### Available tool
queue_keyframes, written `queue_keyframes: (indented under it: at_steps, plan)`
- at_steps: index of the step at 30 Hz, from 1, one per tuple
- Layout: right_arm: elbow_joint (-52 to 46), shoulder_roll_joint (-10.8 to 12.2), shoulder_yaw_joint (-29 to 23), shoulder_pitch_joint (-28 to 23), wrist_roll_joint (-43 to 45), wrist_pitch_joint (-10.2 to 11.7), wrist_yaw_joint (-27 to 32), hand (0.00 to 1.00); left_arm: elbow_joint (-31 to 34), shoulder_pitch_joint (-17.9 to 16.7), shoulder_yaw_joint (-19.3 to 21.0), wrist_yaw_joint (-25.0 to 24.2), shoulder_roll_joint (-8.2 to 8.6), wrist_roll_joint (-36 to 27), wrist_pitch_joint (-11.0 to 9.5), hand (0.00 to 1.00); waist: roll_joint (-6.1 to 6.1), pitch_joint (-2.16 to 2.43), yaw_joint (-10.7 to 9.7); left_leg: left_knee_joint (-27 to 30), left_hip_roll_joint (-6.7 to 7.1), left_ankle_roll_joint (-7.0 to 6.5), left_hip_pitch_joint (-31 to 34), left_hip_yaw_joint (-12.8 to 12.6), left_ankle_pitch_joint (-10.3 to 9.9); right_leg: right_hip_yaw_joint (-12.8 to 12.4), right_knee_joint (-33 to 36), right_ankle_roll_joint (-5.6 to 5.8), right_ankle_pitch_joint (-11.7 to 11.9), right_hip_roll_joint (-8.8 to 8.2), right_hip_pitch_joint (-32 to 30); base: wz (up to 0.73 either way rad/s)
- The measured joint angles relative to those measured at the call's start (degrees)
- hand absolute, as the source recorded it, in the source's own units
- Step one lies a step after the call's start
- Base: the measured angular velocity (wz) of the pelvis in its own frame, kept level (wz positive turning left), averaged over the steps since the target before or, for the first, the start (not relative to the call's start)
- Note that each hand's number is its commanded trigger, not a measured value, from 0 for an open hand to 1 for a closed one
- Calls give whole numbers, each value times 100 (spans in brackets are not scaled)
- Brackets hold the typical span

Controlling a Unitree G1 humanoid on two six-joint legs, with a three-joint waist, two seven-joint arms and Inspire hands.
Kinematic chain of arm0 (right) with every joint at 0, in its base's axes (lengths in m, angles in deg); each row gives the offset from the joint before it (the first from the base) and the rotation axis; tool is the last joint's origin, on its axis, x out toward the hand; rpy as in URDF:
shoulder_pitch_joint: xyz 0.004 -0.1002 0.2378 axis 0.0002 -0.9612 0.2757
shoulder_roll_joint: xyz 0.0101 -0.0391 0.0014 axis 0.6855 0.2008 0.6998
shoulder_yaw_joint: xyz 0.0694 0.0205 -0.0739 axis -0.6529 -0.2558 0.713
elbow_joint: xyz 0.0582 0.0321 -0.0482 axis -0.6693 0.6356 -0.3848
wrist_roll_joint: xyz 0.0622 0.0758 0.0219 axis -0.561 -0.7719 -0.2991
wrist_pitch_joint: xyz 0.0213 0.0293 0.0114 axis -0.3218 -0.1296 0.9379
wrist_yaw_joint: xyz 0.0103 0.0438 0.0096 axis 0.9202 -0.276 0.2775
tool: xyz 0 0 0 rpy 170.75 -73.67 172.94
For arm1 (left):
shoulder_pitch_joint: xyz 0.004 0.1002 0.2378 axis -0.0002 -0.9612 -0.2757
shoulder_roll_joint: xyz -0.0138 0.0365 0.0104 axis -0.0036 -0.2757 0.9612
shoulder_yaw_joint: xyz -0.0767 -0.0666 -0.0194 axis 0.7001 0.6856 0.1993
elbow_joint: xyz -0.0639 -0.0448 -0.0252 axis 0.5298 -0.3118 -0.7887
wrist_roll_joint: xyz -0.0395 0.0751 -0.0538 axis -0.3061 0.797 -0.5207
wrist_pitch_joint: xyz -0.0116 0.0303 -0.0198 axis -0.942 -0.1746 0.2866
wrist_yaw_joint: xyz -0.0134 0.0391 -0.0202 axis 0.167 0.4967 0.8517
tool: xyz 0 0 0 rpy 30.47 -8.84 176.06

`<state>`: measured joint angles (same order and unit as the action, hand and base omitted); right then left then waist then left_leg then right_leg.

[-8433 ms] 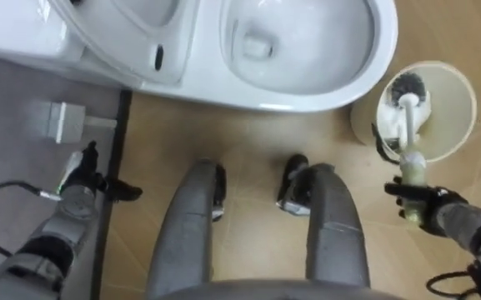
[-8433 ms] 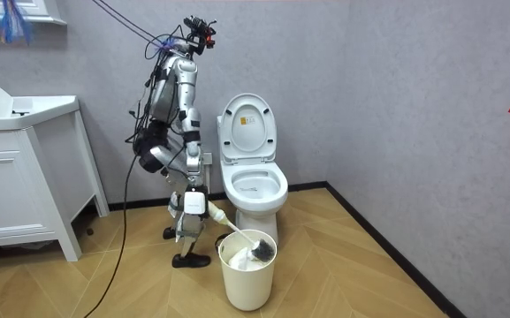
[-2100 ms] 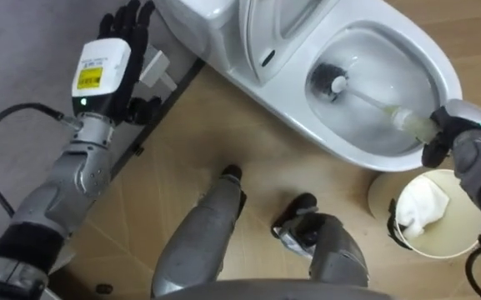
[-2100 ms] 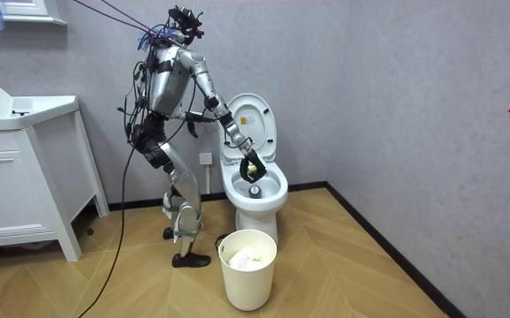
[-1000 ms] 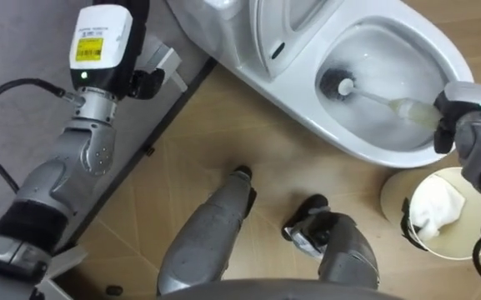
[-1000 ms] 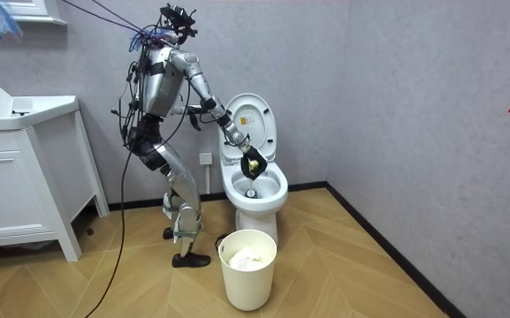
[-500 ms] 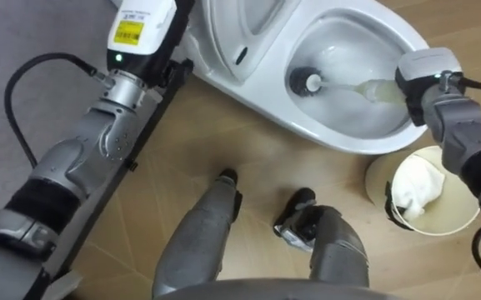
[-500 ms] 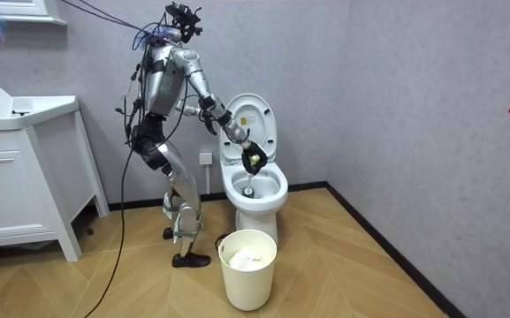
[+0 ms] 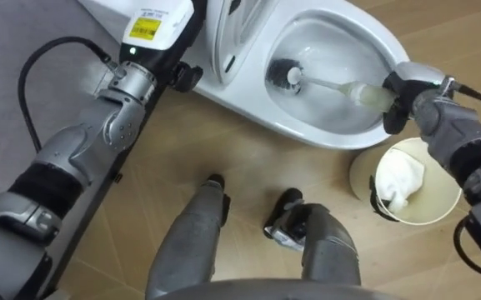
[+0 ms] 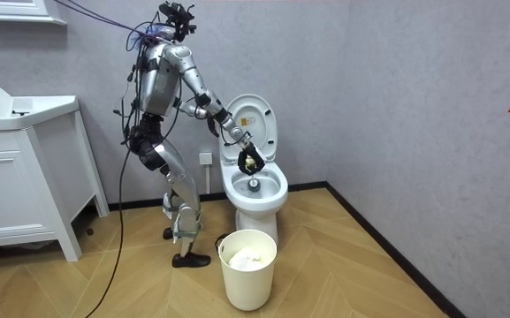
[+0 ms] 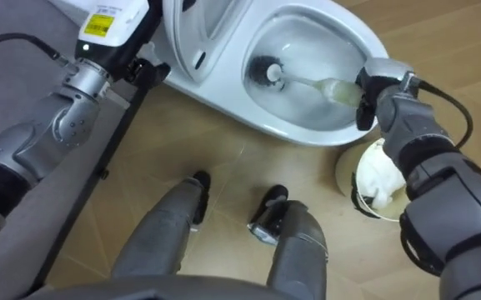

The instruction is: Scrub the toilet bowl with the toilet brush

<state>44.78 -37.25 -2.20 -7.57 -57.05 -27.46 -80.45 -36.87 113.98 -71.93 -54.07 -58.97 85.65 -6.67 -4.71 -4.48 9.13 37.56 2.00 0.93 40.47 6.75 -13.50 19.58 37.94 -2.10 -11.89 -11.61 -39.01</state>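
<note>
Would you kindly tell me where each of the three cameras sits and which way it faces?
Left eye view: on the head, looking down at the toilet and bin; both arms and legs show, right hand gripping the brush.
Right eye view: just beside it, same aim, same limbs.
Room view: standing across the room, facing the wall; the whole robot shows beside the toilet.
All three share the brush in the toilet.

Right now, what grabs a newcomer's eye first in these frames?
The brush lies across the white toilet bowl, dark head down in the basin, the right hand curled round its handle at the rim. Next, the cream bin with a white wad inside, on the floor beside the toilet at the robot's right. The left hand is up by the raised seat.
</note>
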Motion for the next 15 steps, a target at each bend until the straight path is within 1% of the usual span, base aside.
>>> queue_keyframes:
  at_steps: [4, 7, 11, 13, 15]
  plan:
    - [149, -27, -49, 125, -345, 45, 0, 100, -7, 86, 0, -136, -39, 9, 41, 0, -36, -19, -28, -49, -2, 8, -18, 1, 33, 0, -63, -7, 29, 11, 14, 0]
    - [149, -25, -65, 125, -490, 65, -5, 100, -3, 97, 2, -145, -53, 13, 49, 0, -39, -21, -54, -128, -19, 28, -1, 41, 80, 9, -136, -10, 77, 66, 15, 1]
    - [149, -27, -69, 124, -692, 98, -4, 100, 2, 135, 11, -151, -70, 11, 46, 0, -38, -23, -91, -123, -17, 28, 34, 59, 79, 8, -131, -10, 74, 70, -12, 0]
    - [148, -27, -142, 124, -701, 100, -4, 100, 1, 162, 13, -152, -71, 12, 44, 0, -38, -24, -95, -106, -15, 27, 54, 59, 78, 4, -129, -8, 74, 72, -24, 0]
    - [144, -25, -361, 124, -699, 100, -4, 100, 3, 209, 29, -139, -76, 17, 29, 0, -43, -26, -93, -76, -13, 27, 128, 66, 79, -2, -113, -5, 77, 77, -82, 0]
